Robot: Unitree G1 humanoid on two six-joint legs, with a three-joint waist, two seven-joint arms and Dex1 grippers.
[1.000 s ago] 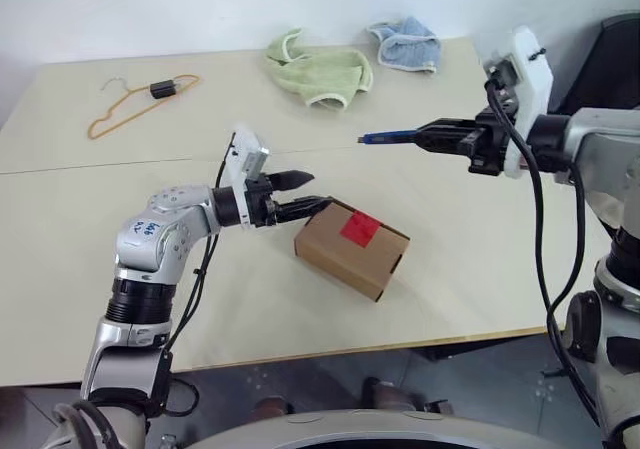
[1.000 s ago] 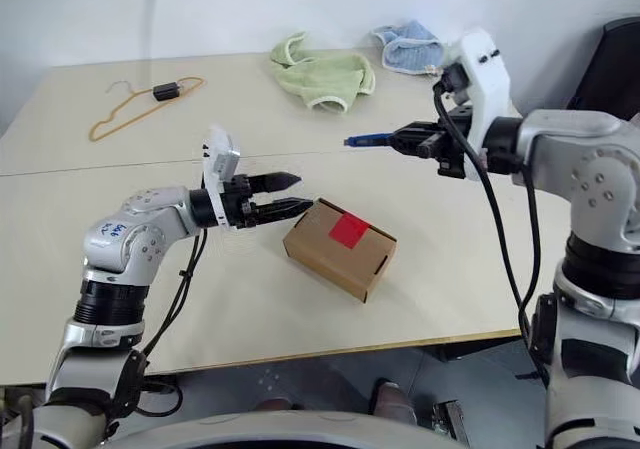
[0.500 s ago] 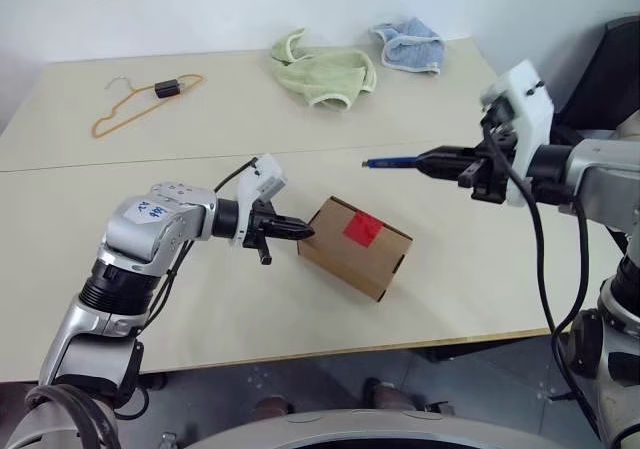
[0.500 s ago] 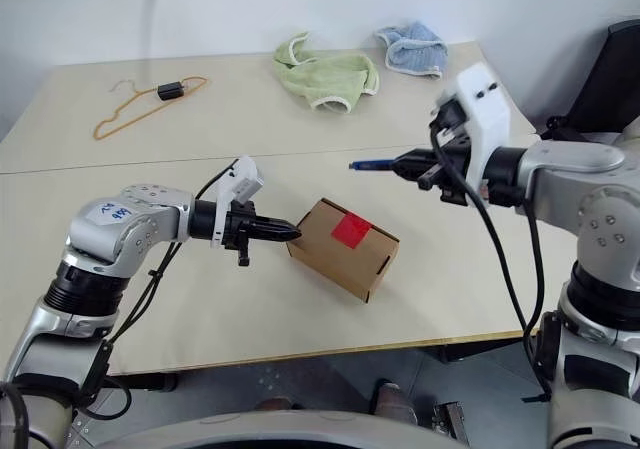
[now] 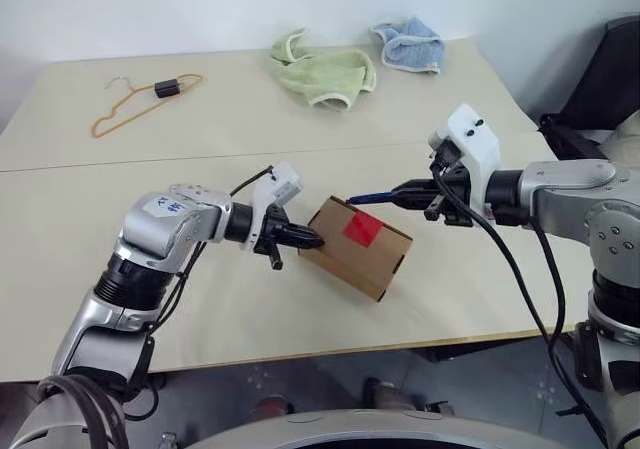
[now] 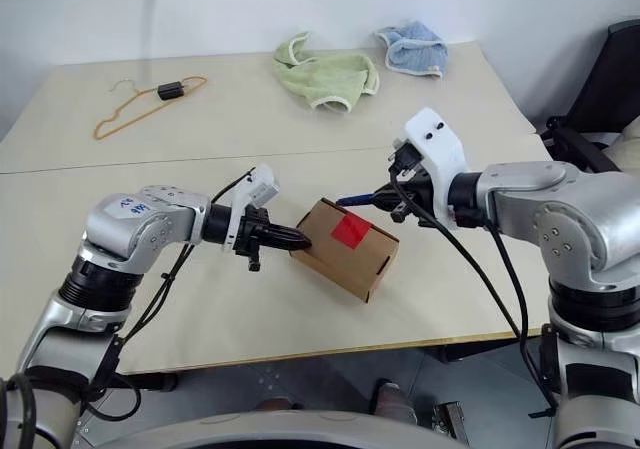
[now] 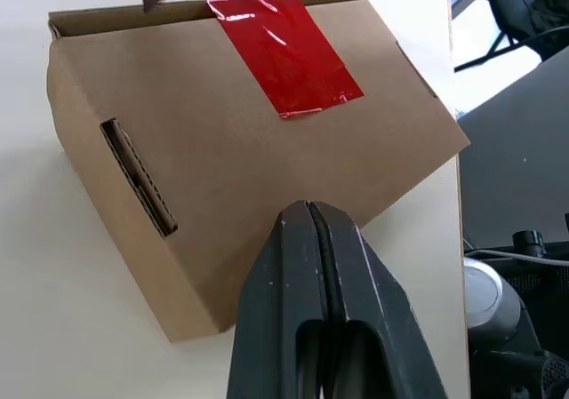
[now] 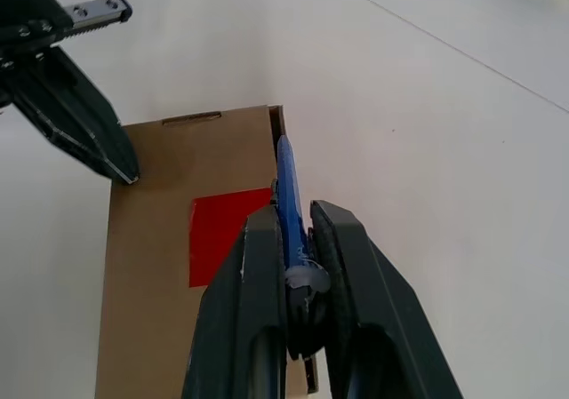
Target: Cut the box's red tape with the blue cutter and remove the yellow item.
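One box (image 5: 355,246) sits near the table's (image 5: 480,269) front edge, with one red tape (image 5: 360,228) patch on top. The left gripper (image 5: 312,239) is squeezed shut, its tip against the box. The right gripper (image 8: 296,239) pinches one blue cutter (image 8: 288,199); its wrist view shows the blade over the lid's edge.

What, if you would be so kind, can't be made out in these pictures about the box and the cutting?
- Yellow item: unseen; the box is closed.
- Blue cutter: its tip over the box's far edge, contact with the red tape unclear.
- Left gripper: shut, whether it touches the box is unclear.
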